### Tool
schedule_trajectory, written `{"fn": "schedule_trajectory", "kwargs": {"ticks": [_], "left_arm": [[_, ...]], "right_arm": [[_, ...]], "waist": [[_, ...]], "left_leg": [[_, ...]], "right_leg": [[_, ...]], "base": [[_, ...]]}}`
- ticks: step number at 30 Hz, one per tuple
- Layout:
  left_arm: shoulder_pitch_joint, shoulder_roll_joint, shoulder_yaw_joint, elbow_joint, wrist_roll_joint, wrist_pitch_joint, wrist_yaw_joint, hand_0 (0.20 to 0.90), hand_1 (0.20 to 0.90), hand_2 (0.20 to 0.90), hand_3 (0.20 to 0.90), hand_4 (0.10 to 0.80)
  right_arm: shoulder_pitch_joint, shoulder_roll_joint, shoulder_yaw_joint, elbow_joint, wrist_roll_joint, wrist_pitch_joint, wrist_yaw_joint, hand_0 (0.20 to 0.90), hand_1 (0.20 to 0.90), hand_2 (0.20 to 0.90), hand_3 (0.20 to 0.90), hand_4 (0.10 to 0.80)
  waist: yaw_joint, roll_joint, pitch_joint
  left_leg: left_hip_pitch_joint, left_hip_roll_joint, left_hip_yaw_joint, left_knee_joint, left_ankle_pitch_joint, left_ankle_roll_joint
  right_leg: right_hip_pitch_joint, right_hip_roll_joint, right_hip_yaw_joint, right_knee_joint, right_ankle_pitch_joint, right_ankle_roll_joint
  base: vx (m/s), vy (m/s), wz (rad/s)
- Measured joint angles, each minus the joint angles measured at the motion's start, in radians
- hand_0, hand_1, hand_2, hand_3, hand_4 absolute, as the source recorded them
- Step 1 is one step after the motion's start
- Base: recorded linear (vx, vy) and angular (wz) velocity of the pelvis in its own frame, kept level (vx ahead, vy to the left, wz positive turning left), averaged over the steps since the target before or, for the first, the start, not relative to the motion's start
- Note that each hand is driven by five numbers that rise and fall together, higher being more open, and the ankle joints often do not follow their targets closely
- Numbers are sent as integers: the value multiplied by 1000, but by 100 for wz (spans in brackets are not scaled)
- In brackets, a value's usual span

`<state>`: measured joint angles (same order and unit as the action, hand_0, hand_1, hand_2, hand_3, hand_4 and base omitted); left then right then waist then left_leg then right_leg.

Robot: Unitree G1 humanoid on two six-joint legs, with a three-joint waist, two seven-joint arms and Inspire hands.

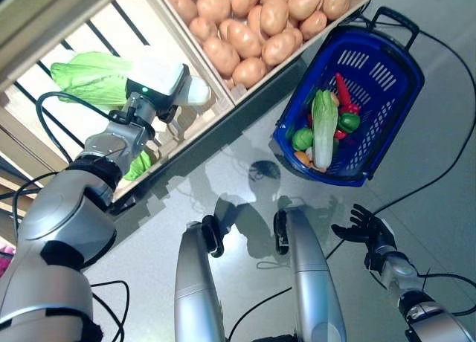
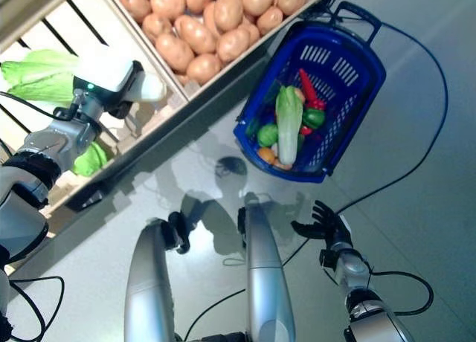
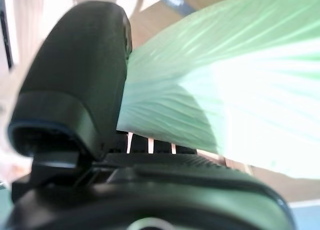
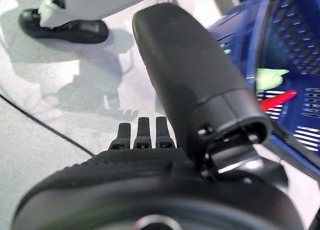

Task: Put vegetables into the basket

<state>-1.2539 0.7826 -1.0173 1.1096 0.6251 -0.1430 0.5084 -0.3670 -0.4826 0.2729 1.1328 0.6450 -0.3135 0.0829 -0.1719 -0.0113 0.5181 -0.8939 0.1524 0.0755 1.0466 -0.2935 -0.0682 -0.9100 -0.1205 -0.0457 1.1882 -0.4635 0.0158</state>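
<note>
My left hand [image 3: 150, 190] reaches into a wooden crate [image 1: 195, 123] at the left. Its thumb [image 3: 75, 75] rests against a pale green cabbage [image 1: 89, 74] that lies between thumb and straight fingers. The cabbage's white stem end [image 1: 198, 94] shows past the fingers. On the floor at the upper right stands the blue basket [image 1: 394, 67], holding another long cabbage [image 1: 324, 126], a green pepper [image 1: 348, 122], a red chilli [image 1: 342, 89] and other small vegetables. Low at the right, over the floor, my right hand [image 1: 366, 227] is open and holds nothing.
A second wooden crate full of potatoes [image 1: 253, 22] sits beside the cabbage crate. Another green leaf [image 1: 137, 166] lies in the crate under my left forearm. The grey floor [image 1: 416, 171] stretches between the crates, the basket and my right hand.
</note>
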Motion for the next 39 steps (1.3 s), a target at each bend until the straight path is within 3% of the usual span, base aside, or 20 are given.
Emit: {"fn": "schedule_trajectory", "kwargs": {"ticks": [7, 10, 13, 14, 15, 17, 18, 22, 27, 30, 34, 39], "left_arm": [[44, 48, 9, -45, -15, -68, 25, 300, 300, 300, 300, 400], [132, 65, 107, -92, -37, -112, 74, 300, 300, 300, 300, 400], [284, 68, 188, -178, -30, -133, 94, 300, 300, 300, 300, 400], [353, 67, 195, -217, -30, -137, 95, 300, 300, 300, 300, 400], [415, 67, 222, -258, -38, -142, 95, 300, 300, 300, 300, 400], [544, 58, 325, -332, -53, -151, 94, 300, 300, 300, 300, 400], [664, 39, 439, -401, -54, -166, 92, 300, 300, 300, 300, 400], [871, 12, 561, -524, -74, -195, 93, 300, 300, 300, 300, 400], [900, -33, 567, -536, -109, -277, 91, 300, 300, 300, 300, 400], [893, -45, 568, -553, -212, -337, 66, 300, 300, 300, 300, 400], [841, -140, 573, -580, -450, -352, -49, 300, 300, 300, 300, 400], [851, -220, 574, -734, -694, -345, -218, 300, 300, 300, 300, 400]], "right_arm": [[31, 4, -33, 0, 0, -1, 22, 900, 900, 900, 900, 800], [57, 33, -66, 1, 0, -4, 24, 900, 900, 900, 900, 800], [103, 63, -89, 1, 3, -4, 26, 900, 900, 900, 900, 800], [136, 73, -93, -1, 29, -4, 34, 900, 900, 900, 900, 800], [160, 87, -113, -2, 51, -3, 48, 900, 900, 900, 900, 800], [198, 99, -127, -55, 78, 3, 56, 900, 900, 900, 900, 800], [274, 96, -137, -203, 79, 29, 44, 900, 900, 900, 900, 800], [343, 122, -136, -508, 81, 33, -18, 900, 900, 900, 900, 800], [223, 123, -137, -619, 111, 1, -67, 900, 900, 900, 900, 800], [85, 100, -132, -619, 119, 24, -56, 900, 900, 900, 900, 800], [-69, -21, -85, -616, 109, 82, 25, 900, 900, 900, 900, 800], [-182, -63, -50, -652, 71, 172, 84, 900, 900, 900, 900, 800]], "waist": [[22, -4, -13], [37, -5, -44], [54, 3, -108], [54, 12, -179], [57, 15, -200], [64, 20, -212], [74, 33, -241], [105, 56, -323], [153, 75, -411], [169, 73, -447], [192, 49, -464], [201, -5, -487]], "left_leg": [[220, -16, 19, -175, 30, -8], [340, -28, 32, -294, 60, -12], [473, -38, 48, -447, 102, -14], [481, -44, 48, -489, 114, -14], [537, -51, 48, -536, 127, -14], [634, -55, 53, -619, 148, -13], [681, -55, 67, -689, 167, -14], [838, -63, 61, -913, 260, -8], [940, -75, 39, -1047, 309, 9], [977, -73, 35, -1099, 327, 19], [989, -83, 14, -1122, 336, 30], [990, -91, 7, -1134, 338, 30]], "right_leg": [[211, -20, -25, -153, 16, 9], [320, -24, -36, -248, 35, 11], [431, -31, -54, -367, 62, 13], [440, -33, -65, -401, 68, 17], [494, -34, -76, -440, 75, 21], [585, -31, -82, -511, 88, 26], [622, -31, -103, -566, 104, 29], [770, -16, -150, -741, 159, 41], [890, -4, -158, -882, 200, 70], [961, 13, -160, -1000, 256, 85], [1033, 22, -181, -1132, 319, 99], [1077, 28, -185, -1219, 356, 104]], "base": [[64, -2, 2], [157, 2, 2], [129, -6, -5], [137, -23, 16], [147, -48, 12], [91, -41, -6], [88, -38, -11], [59, -44, 18], [12, -59, 21], [5, -114, 9], [-11, -122, 12], [4, -66, 9]]}}
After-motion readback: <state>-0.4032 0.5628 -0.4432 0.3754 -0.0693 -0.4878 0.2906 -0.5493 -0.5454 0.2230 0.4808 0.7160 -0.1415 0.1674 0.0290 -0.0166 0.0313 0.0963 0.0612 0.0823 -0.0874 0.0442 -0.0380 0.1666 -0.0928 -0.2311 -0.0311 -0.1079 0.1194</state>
